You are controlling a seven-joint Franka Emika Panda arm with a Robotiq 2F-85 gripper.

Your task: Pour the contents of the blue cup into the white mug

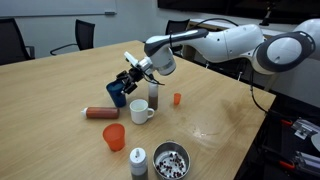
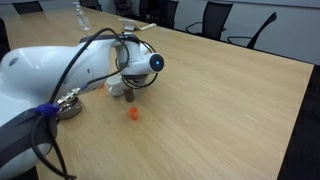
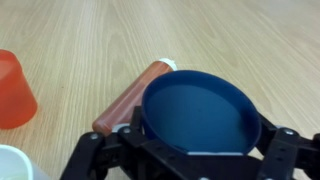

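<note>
My gripper [image 1: 127, 80] is open around the blue cup [image 1: 118, 94], which is tilted on the table to the left of the white mug [image 1: 141, 111]. The mug stands upright with its handle to the right. In the wrist view the blue cup [image 3: 195, 112] fills the space between the black fingers [image 3: 92, 152] of my gripper [image 3: 195, 142], and its inside looks plain blue. A white rim, probably the mug [image 3: 14, 163], shows at the bottom left corner. The arm hides the cup in an exterior view.
A red-brown cylinder [image 1: 100, 113] lies left of the mug. An orange-red cup [image 1: 114, 137], a white-capped shaker [image 1: 138, 160] and a metal bowl [image 1: 171, 158] stand nearer the front edge. A tall shaker [image 1: 153, 93] and a small orange piece [image 1: 177, 98] are behind the mug.
</note>
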